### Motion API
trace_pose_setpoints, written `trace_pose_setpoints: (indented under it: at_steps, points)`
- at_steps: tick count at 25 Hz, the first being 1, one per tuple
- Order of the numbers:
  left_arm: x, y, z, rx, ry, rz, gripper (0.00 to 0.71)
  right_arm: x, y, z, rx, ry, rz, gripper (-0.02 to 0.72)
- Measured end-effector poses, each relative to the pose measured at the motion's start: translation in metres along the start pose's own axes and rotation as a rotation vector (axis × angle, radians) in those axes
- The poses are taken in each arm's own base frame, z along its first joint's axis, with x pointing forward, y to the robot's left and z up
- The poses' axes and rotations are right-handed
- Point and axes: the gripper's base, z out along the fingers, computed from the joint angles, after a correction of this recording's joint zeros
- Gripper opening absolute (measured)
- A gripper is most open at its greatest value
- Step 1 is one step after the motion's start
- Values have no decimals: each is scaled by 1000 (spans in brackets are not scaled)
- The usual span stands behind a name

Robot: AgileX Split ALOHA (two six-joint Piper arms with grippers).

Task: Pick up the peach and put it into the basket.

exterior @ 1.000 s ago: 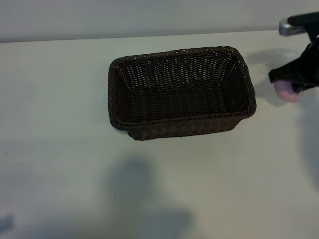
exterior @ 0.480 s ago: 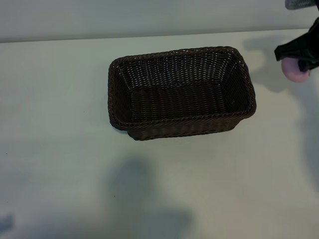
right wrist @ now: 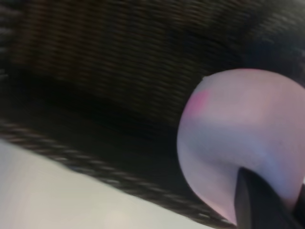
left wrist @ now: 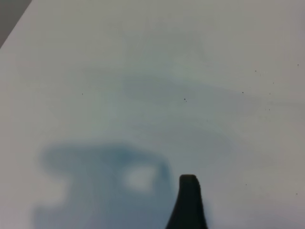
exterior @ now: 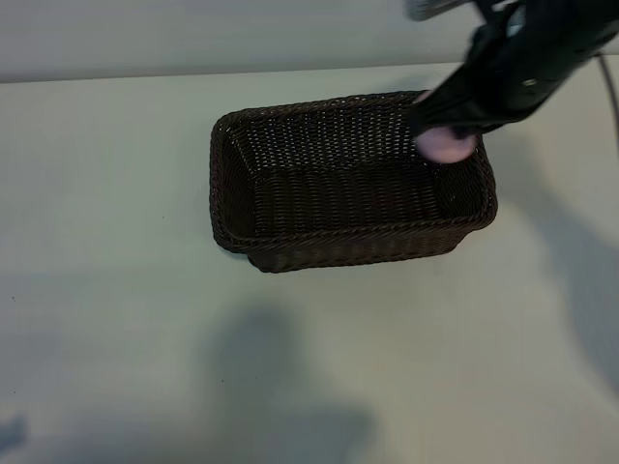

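Pale-pink peach [exterior: 446, 145] sits clamped between the right gripper [exterior: 443, 135] fingers, above the basket [exterior: 290, 242] at its right end.

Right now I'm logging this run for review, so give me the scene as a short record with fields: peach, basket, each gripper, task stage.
peach: held, pale pink, above the basket's right end in the exterior view
basket: dark-brown wicker, upright on the white table, nothing visible inside
right gripper: shut on the peach, over the basket's right end
left gripper: open, one fingertip showing in its wrist view over bare table; not in the exterior view
task stage: peach picked up, not yet released into the basket
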Motion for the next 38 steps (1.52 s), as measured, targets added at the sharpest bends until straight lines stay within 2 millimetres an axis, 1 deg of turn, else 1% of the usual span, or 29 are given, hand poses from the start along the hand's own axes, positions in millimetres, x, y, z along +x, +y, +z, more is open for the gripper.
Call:
trace_pose_setpoints:
  at_steps: [2, 4, 7, 11, 13, 17, 20, 23, 26, 28, 30, 33, 35, 36, 38]
  points:
    - [0, 0, 0, 0, 0, 0, 594, -4, 13, 2, -18, -9, -31, 40]
    - [0, 0, 0, 0, 0, 0, 594, -8, 21, 10, -28, -15, -47, 40]
    - [0, 0, 0, 0, 0, 0, 594, -14, 25, 31, -31, -2, -57, 40]
    - [0, 0, 0, 0, 0, 0, 594, -18, 26, 68, -27, 36, -57, 40]
    - [0, 0, 0, 0, 0, 0, 594, -17, 26, 87, -24, 66, -58, 40]
    - [0, 0, 0, 0, 0, 0, 594, -13, 25, 116, -18, 116, -60, 40]
    - [0, 0, 0, 0, 0, 0, 594, -10, 25, 124, -16, 137, -62, 40]
    - [0, 0, 0, 0, 1, 0, 594, -10, 25, 124, -16, 135, -63, 43]
    - [0, 0, 0, 0, 1, 0, 594, -9, 25, 124, -15, 145, -63, 70]
    - [0, 0, 0, 0, 1, 0, 594, -8, 25, 123, -14, 162, -64, 130]
    - [0, 0, 0, 0, 1, 0, 594, -9, 25, 121, -13, 180, -65, 228]
    - [0, 0, 0, 0, 1, 0, 594, -17, 27, 112, -15, 177, -68, 440]
    - [0, 0, 0, 0, 1, 0, 594, -24, 28, 105, -16, 168, -69, 554]
    - [0, 0, 0, 0, 1, 0, 594, -29, 28, 100, -20, 160, -67, 597]
    - [0, 0, 0, 0, 1, 0, 594, -37, 29, 91, -25, 141, -65, 635]
